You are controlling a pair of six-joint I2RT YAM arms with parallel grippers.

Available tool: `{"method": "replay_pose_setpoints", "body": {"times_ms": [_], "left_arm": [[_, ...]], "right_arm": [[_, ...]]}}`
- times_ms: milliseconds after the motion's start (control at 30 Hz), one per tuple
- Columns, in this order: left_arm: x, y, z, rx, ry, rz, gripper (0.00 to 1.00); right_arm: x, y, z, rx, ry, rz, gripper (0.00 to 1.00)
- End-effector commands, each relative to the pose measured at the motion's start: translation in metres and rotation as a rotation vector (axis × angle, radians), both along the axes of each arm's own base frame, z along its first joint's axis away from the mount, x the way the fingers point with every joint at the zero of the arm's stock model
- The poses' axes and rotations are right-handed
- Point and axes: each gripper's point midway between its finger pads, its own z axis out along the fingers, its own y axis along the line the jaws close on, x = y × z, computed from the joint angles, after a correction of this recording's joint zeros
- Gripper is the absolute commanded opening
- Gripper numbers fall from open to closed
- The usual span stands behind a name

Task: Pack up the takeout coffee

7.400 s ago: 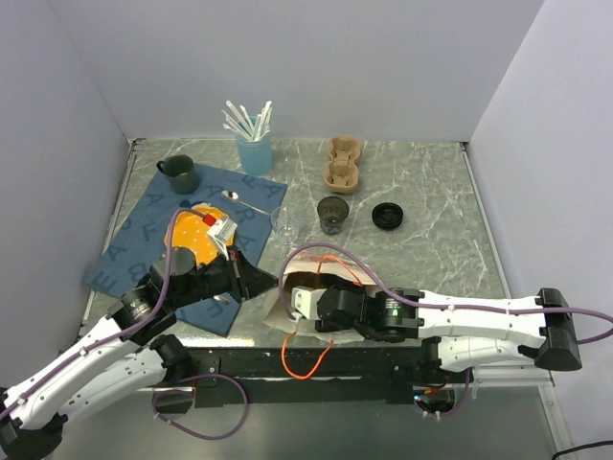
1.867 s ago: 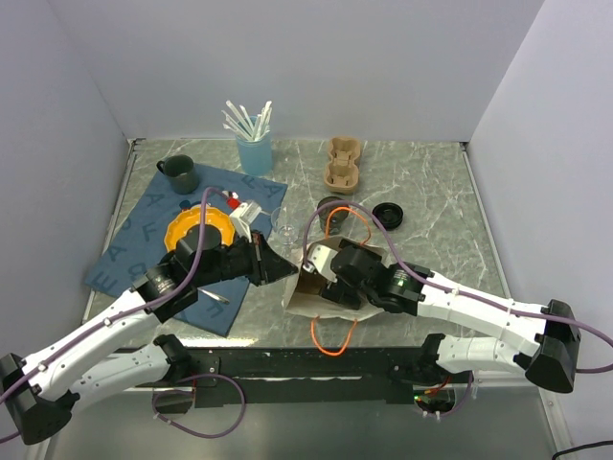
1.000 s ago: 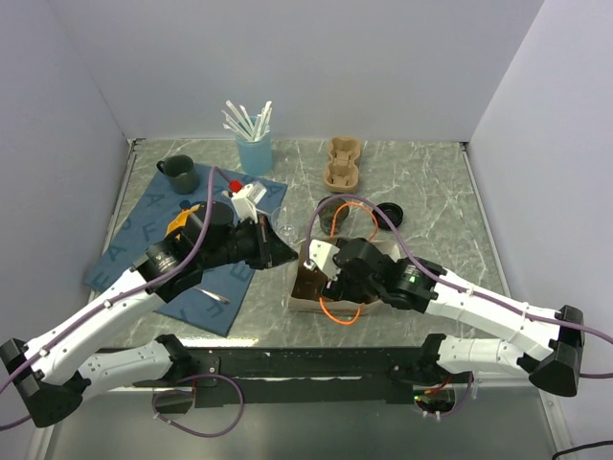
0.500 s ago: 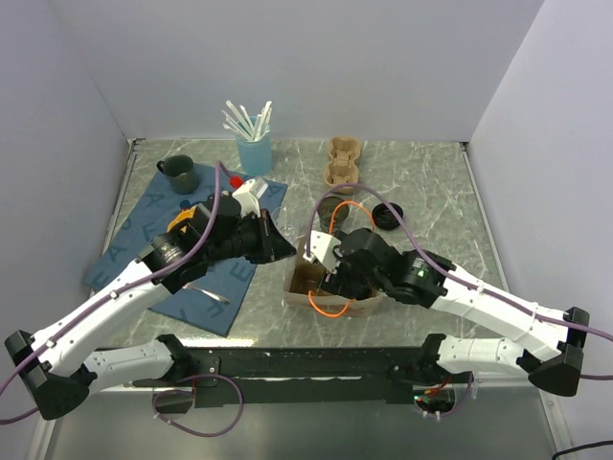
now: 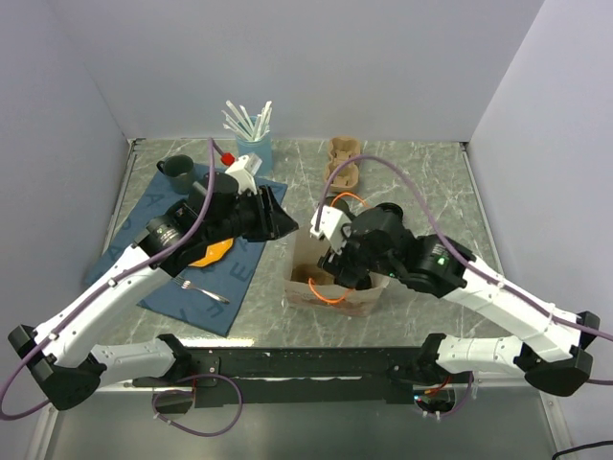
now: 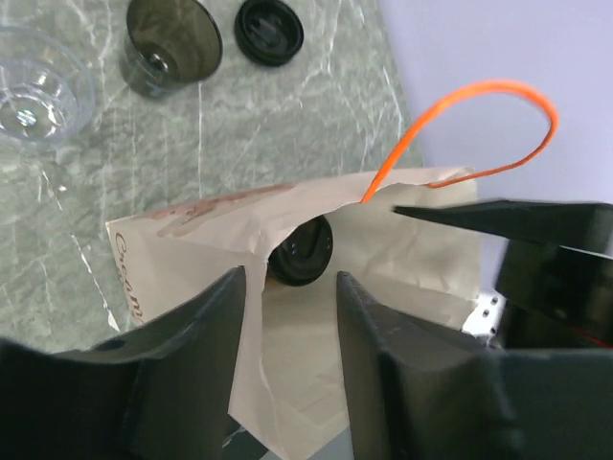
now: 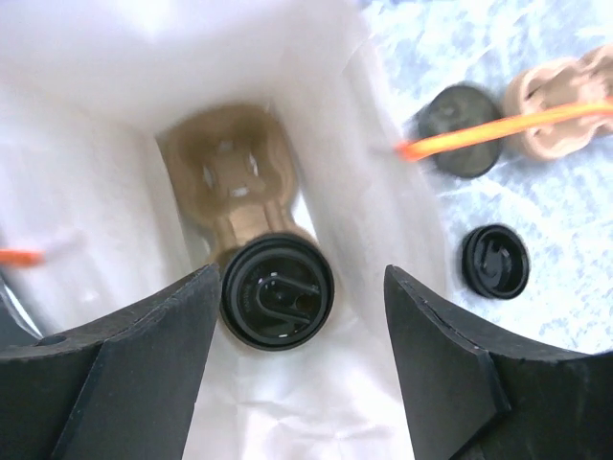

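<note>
My right end effector (image 7: 299, 273), fingers apart, hangs in the mouth of the paper bag (image 7: 86, 192) above the takeout coffee (image 7: 278, 295), which sits in the bag's pulp carrier (image 7: 230, 172). The left end effector (image 6: 287, 278), also apart, is in the air to the left of the bag. The coffee is probably light and crushable, so I'd grip its wall gently.

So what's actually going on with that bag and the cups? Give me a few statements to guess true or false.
1. The black lidded cup is inside the paper bag. True.
2. It sits in a cardboard cup holder at the bottom of the bag. True.
3. The bag's handle is blue. False: it is orange.
4. The cup of straws lies tipped over. False: it stands upright.
5. A loose black lid lies on the table outside the bag. True.
</note>
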Motion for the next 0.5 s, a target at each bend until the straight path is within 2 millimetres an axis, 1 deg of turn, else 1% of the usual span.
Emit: {"method": "replay_pose_setpoints", "body": {"times_ms": [0,33,67,100,133,200,233,267,300,333,367,400,433,467], "left_arm": [[0.017,0.011,0.027,0.004,-0.065,0.081,0.54],[0.019,0.014,0.036,-0.001,-0.074,0.1,0.59],[0.022,0.016,0.038,0.006,-0.074,0.118,0.67],[0.027,0.025,0.037,0.038,-0.077,0.166,0.69],[0.03,0.029,0.049,0.032,-0.102,0.188,0.71],[0.035,0.036,0.058,0.044,-0.145,0.214,0.77],[0.036,0.039,0.068,0.041,-0.174,0.225,0.8],[0.039,0.042,0.072,0.043,-0.186,0.243,0.86],[0.045,0.048,0.077,0.048,-0.2,0.282,0.9],[0.047,0.05,0.087,0.037,-0.22,0.297,0.93],[0.051,0.052,0.089,0.043,-0.228,0.313,0.98],[0.055,0.054,0.094,0.044,-0.241,0.33,1.0],[0.06,0.058,0.106,0.046,-0.281,0.351,0.99],[0.068,0.058,0.105,0.067,-0.289,0.369,1.0]], "right_arm": [[0.004,0.004,0.053,0.14,-0.035,-0.047,0.75],[0.006,0.005,0.064,0.169,-0.049,-0.059,0.75],[0.008,0.003,0.071,0.193,-0.06,-0.09,0.76],[0.009,0.004,0.077,0.214,-0.063,-0.098,0.77],[0.008,0.005,0.093,0.253,-0.074,-0.096,0.77],[0.007,0.007,0.11,0.303,-0.084,-0.097,0.77],[0.007,0.006,0.125,0.344,-0.098,-0.106,0.77],[0.006,0.006,0.135,0.383,-0.098,-0.117,0.77],[0.004,0.006,0.142,0.408,-0.097,-0.111,0.78],[0.003,0.005,0.154,0.439,-0.108,-0.113,0.79],[0.002,0.002,0.161,0.475,-0.099,-0.134,0.79],[0.003,-0.001,0.167,0.505,-0.098,-0.165,0.83],[0.004,-0.006,0.175,0.539,-0.098,-0.21,0.86],[0.0,-0.01,0.18,0.604,-0.058,-0.253,0.89]]}}
